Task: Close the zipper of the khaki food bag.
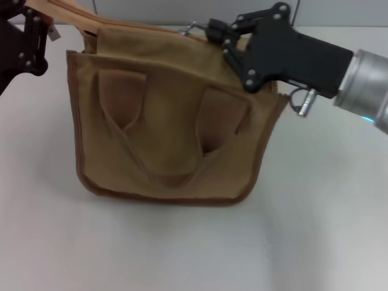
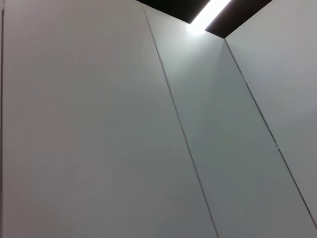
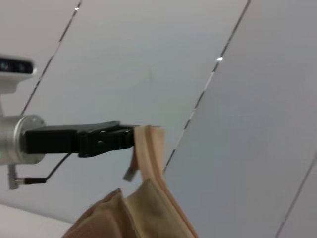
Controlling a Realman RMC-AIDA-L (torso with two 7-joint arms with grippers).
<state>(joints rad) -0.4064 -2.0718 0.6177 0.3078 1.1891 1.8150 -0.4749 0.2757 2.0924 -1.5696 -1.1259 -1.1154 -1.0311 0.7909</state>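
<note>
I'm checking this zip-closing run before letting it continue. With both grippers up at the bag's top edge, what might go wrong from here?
1. The left gripper pinches only the fabric end strap of the khaki food bag; a hard pull may slip it free.
2. The right gripper sits at the zipper by the small metal pull tab; its grip there could slip.
3. The soft bag sags, so the zip line may bunch and jam.

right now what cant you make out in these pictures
- Zipper: head view, mostly hidden behind the bag top edge and the right gripper.
- Left gripper: cut off by the head view's corner; the right wrist view shows it gripping the bag's strap.
- Left wrist view: only wall panels.
</note>
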